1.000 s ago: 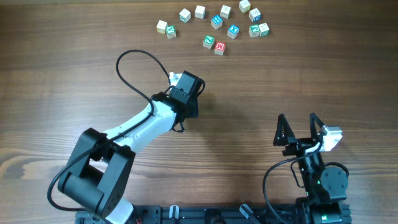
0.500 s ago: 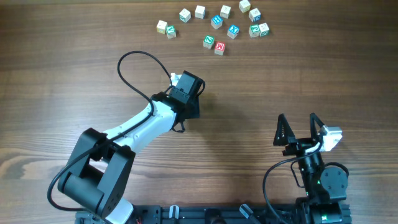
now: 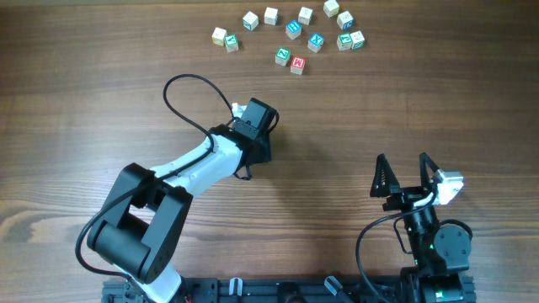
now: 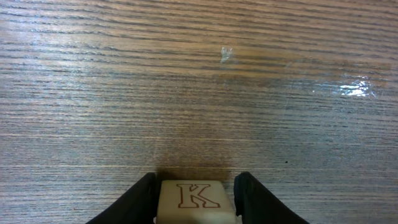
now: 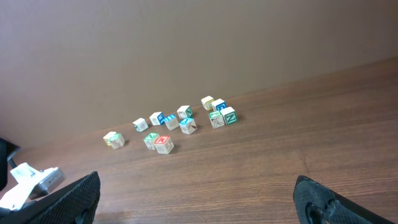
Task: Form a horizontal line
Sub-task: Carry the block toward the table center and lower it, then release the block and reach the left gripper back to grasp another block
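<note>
Left elbow (image 3: 141, 192) shifted; one K cube (image 4: 198, 200) between jaws; thirteen cubes (image 3: 293, 29) clustered.

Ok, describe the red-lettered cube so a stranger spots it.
At the table's far side lies a cluster of letter cubes. Two sit on its near edge. The right one is the red-lettered cube, the only red; its neighbour is green-lettered.

Left arm (image 3: 198, 164): white link between black joints, with a bulky black base housing (image 3: 135, 231); thin black left cable (image 3: 165, 91) looped alongside; white block (image 3: 239, 108) at the wrist; left gripper (image 4: 196, 178) with matte black, rounded fingers. Right arm (image 3: 429, 240): black throughout, with small green lights (image 3: 438, 294); black right cable (image 3: 358, 246) at its side; white wrist piece (image 3: 449, 185); right gripper (image 3: 402, 160) with black, triangular fingers.
</note>
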Available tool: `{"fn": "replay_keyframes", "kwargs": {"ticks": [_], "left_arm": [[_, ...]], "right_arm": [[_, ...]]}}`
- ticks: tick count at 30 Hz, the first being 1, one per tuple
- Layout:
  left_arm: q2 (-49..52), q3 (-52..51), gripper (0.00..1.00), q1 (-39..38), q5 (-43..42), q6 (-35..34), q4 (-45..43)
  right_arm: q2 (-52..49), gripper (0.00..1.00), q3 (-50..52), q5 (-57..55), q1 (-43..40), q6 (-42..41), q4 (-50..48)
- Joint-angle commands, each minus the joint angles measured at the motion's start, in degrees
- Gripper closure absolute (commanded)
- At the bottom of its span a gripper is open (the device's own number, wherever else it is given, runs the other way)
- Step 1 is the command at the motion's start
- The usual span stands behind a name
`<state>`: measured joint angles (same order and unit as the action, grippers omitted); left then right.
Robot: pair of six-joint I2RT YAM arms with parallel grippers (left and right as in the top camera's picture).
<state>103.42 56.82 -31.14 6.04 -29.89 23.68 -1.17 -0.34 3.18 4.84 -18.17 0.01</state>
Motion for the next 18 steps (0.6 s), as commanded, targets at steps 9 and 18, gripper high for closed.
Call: {"fn": "replay_keyframes", "kwargs": {"ticks": [9, 18], "left_arm": [[0.94, -0.26, 0.48, -0.24, -1.53, -0.28, 0.28], [-6.67, 7.56, 0.05, 0.94, -1.27, 10.49, -0.20]], "right_arm": [[0.15, 0.00, 0.04, -0.17, 0.24, -0.22, -0.09], [0.15, 0.00, 0.04, -0.17, 0.24, -0.22, -0.11]]}}
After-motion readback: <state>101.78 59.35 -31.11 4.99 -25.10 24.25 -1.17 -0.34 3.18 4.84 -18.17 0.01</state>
